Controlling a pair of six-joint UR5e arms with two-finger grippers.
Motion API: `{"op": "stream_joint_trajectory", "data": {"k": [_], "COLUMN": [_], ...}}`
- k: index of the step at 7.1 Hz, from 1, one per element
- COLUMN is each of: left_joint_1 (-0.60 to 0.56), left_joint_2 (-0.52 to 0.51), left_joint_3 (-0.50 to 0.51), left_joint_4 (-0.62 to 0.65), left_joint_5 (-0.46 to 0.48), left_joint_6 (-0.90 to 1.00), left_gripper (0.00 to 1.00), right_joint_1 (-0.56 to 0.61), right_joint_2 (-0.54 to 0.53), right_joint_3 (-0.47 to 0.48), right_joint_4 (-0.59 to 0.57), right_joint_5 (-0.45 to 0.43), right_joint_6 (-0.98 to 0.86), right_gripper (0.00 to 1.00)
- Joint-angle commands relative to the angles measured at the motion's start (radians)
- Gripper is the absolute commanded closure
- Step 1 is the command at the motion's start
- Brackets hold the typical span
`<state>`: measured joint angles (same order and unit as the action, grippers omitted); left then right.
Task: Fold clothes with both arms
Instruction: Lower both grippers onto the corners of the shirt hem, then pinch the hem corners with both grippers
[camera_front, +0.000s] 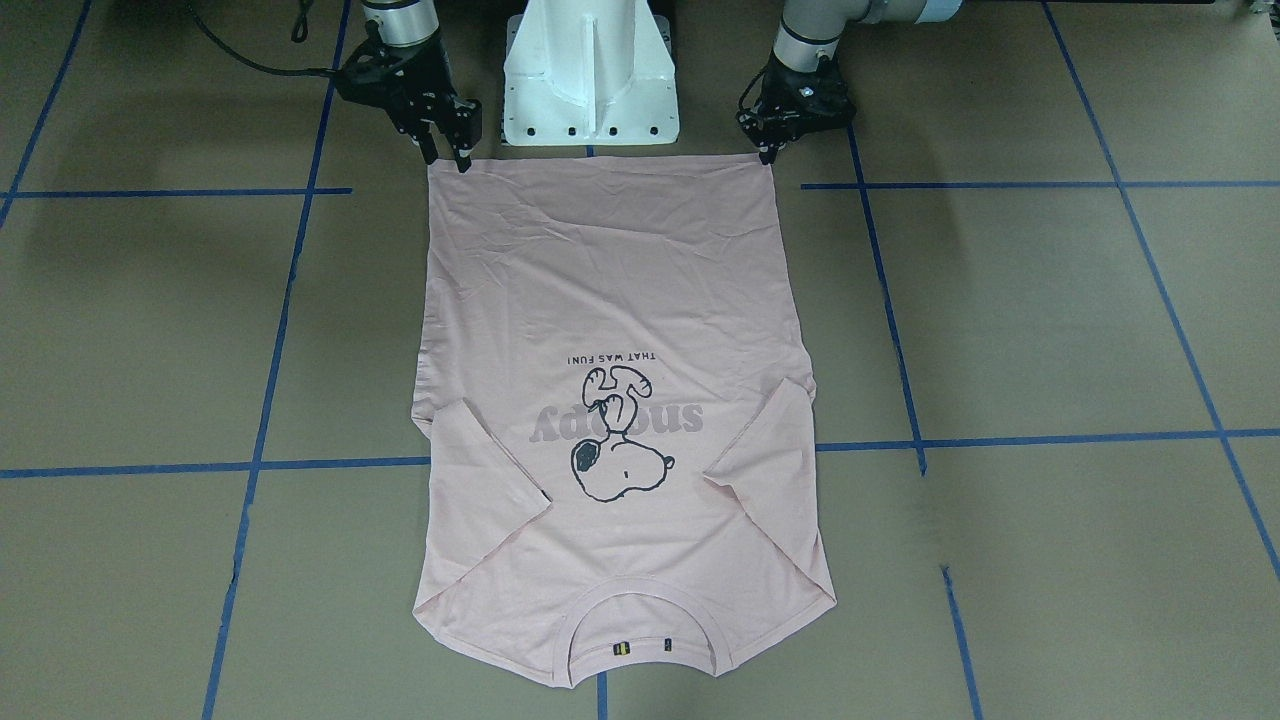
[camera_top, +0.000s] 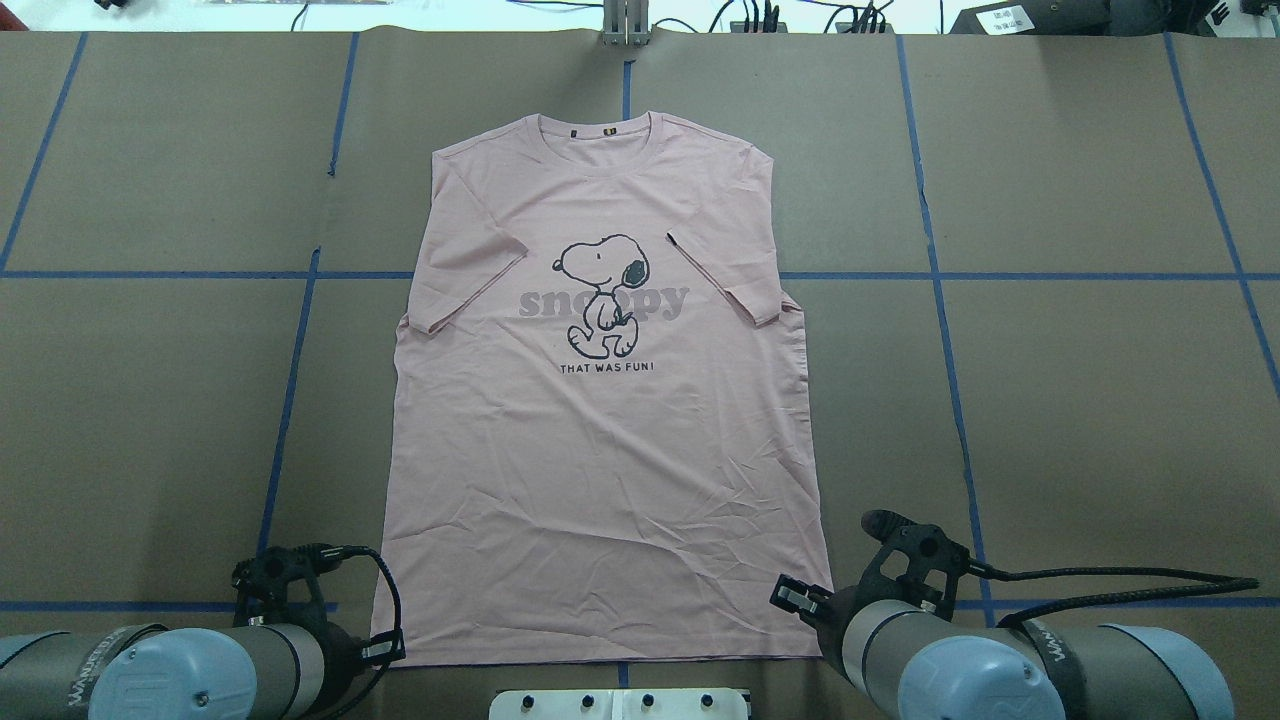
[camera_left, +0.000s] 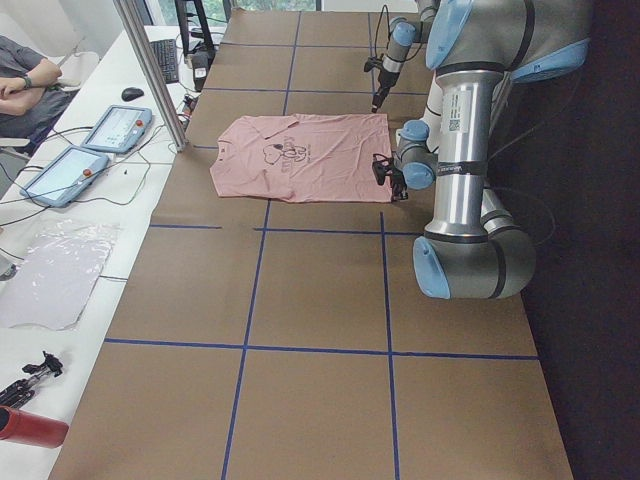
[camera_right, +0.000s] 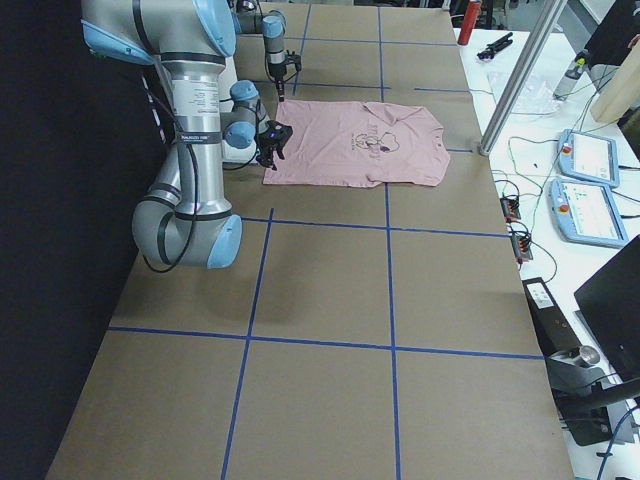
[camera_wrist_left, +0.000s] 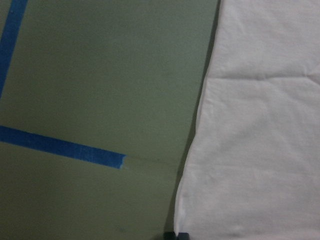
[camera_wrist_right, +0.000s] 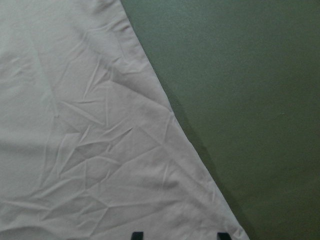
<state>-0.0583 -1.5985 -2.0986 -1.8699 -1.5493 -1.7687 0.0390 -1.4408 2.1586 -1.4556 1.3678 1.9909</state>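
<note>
T-shirt (camera_top: 600, 450): it lies flat on the bench (camera_top: 1050, 400), print up, with the collar away from me and the hem toward my white pedestal (camera_front: 590, 80). Both sleeves are laid inward over the front, and there are light creases near the hem.
Left arm (camera_top: 180, 670): low at the hem corner on my left.
Left jaws: pressed together with the tips at the cloth's edge; I cannot tell whether any cloth is between them.
Right arm (camera_top: 1000, 670): low at the other hem corner.
Right jaws: spread, with both tips over the cloth just inside its edge.
Bench surface: brown, crossed by blue tape lines (camera_top: 1000, 275).
</note>
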Motion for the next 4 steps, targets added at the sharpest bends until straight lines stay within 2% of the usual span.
{"op": "stream_joint_trajectory", "data": {"k": [1, 4], "left_joint_1": [0.0, 0.002], "left_joint_2": [0.0, -0.001], "left_joint_3": [-0.004, -0.006], "left_joint_4": [0.0, 0.0], "left_joint_5": [0.0, 0.0], "left_joint_6": [0.0, 0.0], "left_gripper": [1.0, 1.0], "right_joint_1": [-0.016, -0.036], "right_joint_2": [0.0, -0.006], "right_joint_3": [-0.042, -0.049], "right_joint_4": [0.001, -0.002], "right_joint_5": [-0.001, 0.002], "right_joint_6": [0.0, -0.001], "right_gripper": [0.49, 0.54]}}
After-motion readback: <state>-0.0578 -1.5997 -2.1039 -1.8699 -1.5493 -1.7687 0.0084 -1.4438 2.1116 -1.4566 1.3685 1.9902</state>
